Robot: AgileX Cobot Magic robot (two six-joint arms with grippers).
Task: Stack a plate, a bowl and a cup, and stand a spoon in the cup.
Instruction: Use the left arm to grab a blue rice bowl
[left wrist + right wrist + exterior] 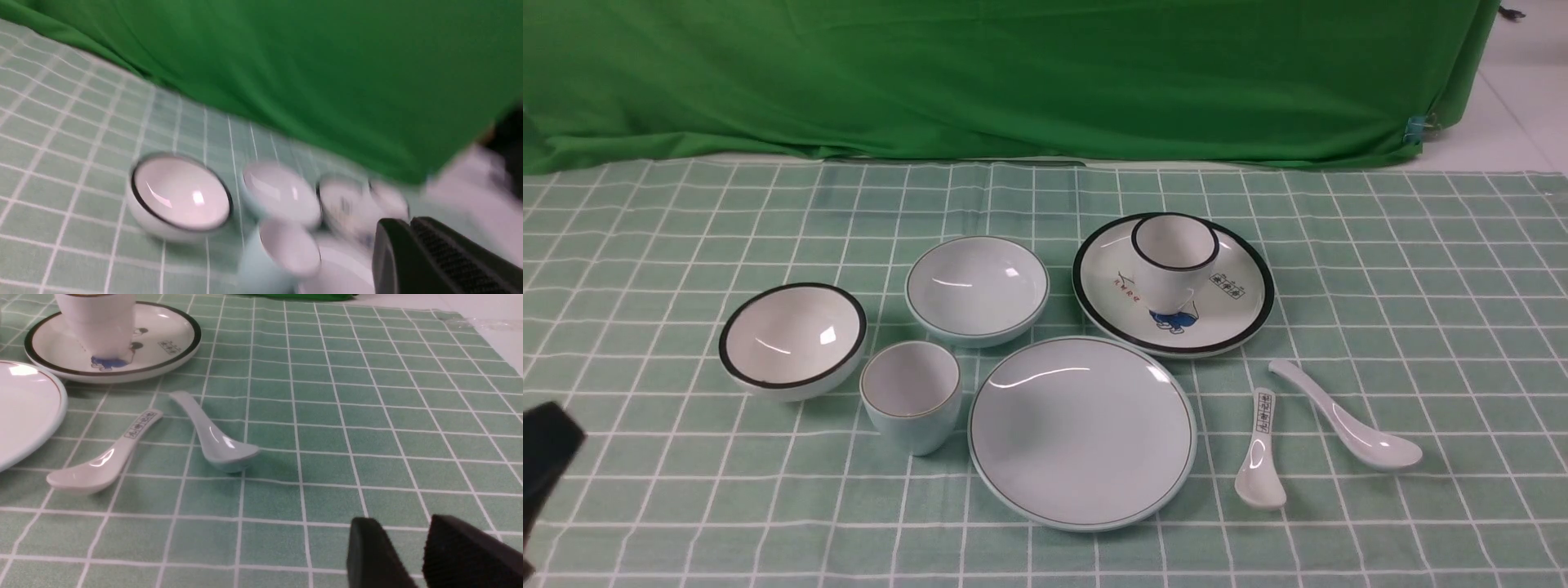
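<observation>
On the desk (1421, 261), spread with a green checked cloth, we see the plate (1082, 433) lying near the front middle: broad, flat, glossy pale blue. The cup (911, 396) stands upright just beside it on the left, and the shallow bowl (977, 287) sits behind both. The spoon (1347, 420) lies right of the plate, next to a printed spoon (1260, 453) — it is smooth white with a long curved handle. Each rests alone on the cloth. The right tool (401, 519) hangs low over the cloth, fingers apart and empty. The left tool (402, 222) is blurred — it is shut and empty.
</observation>
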